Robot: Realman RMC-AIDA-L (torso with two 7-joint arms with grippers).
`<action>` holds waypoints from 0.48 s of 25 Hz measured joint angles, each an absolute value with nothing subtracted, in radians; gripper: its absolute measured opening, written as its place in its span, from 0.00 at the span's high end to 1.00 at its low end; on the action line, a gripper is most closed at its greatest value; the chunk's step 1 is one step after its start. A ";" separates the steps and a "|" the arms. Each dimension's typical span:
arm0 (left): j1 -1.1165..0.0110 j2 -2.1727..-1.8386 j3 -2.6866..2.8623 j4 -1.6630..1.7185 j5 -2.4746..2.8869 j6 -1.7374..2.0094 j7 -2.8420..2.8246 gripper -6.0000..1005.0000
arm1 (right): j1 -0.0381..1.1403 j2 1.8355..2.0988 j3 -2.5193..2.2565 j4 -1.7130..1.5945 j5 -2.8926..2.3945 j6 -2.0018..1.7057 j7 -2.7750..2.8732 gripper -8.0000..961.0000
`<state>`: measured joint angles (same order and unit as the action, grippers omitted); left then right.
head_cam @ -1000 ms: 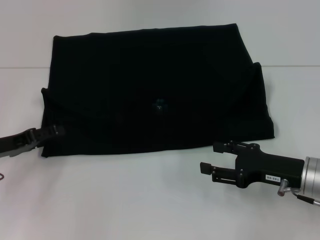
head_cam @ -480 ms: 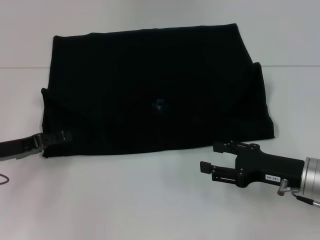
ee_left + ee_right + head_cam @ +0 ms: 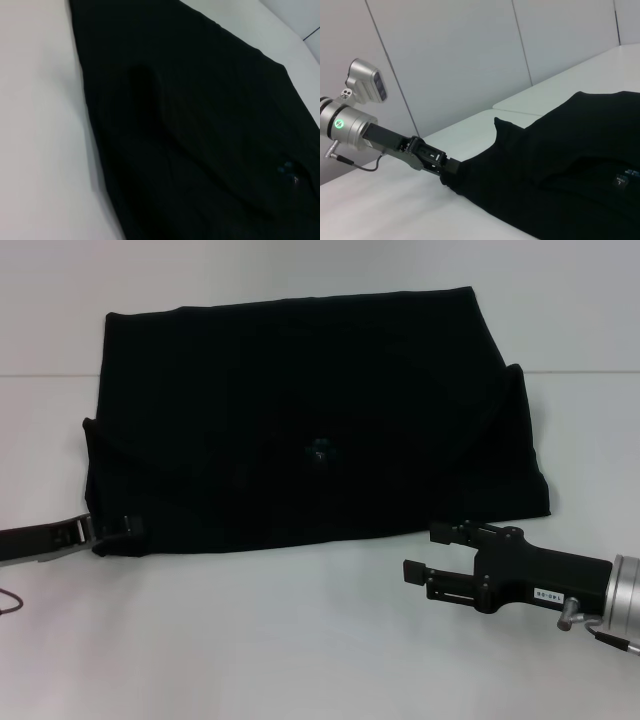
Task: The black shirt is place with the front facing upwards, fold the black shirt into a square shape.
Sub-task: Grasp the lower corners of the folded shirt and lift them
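Observation:
The black shirt (image 3: pixel 300 390) lies flat on the white table (image 3: pixel 250 640) with both sleeves folded in. Its small blue neck label (image 3: pixel 320 450) shows near the middle, and white letters show on it. My left gripper (image 3: pixel 122 530) is at the shirt's near left corner, touching the cloth edge. In the right wrist view it (image 3: pixel 447 176) meets that corner of the shirt (image 3: pixel 570 150). The left wrist view shows the shirt (image 3: pixel 200 125) and the label (image 3: pixel 289 172). My right gripper (image 3: pixel 420 553) is open and empty, just off the shirt's near right edge.
The far part of the shirt reaches past the seam in the table top (image 3: pixel 580 372). A thin cable (image 3: pixel 8 600) lies by the left arm. A wall (image 3: pixel 470 60) stands behind the table on the left side.
My left gripper has moved along the shirt's left edge toward the near corner. The corner has shifted slightly. The right gripper has hardly moved.

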<state>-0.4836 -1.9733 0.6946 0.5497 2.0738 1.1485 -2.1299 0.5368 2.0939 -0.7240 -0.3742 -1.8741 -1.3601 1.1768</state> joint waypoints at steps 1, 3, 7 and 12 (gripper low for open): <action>-0.483 -1.975 0.695 0.554 2.074 1.148 -2.130 0.41 | 0.536 2.094 -0.724 -0.374 -1.874 -1.360 1.177 0.16; -0.481 -1.977 0.695 0.561 2.074 1.148 -2.130 0.46 | 0.536 2.094 -0.724 -0.374 -1.874 -1.360 1.178 0.16; -0.480 -1.979 0.695 0.565 2.074 1.147 -2.130 0.55 | 0.536 2.092 -0.721 -0.379 -1.873 -1.361 1.194 0.16; -0.482 -1.979 0.695 0.566 2.074 1.147 -2.130 0.84 | 0.536 2.086 -0.707 -0.436 -1.874 -1.357 1.303 0.16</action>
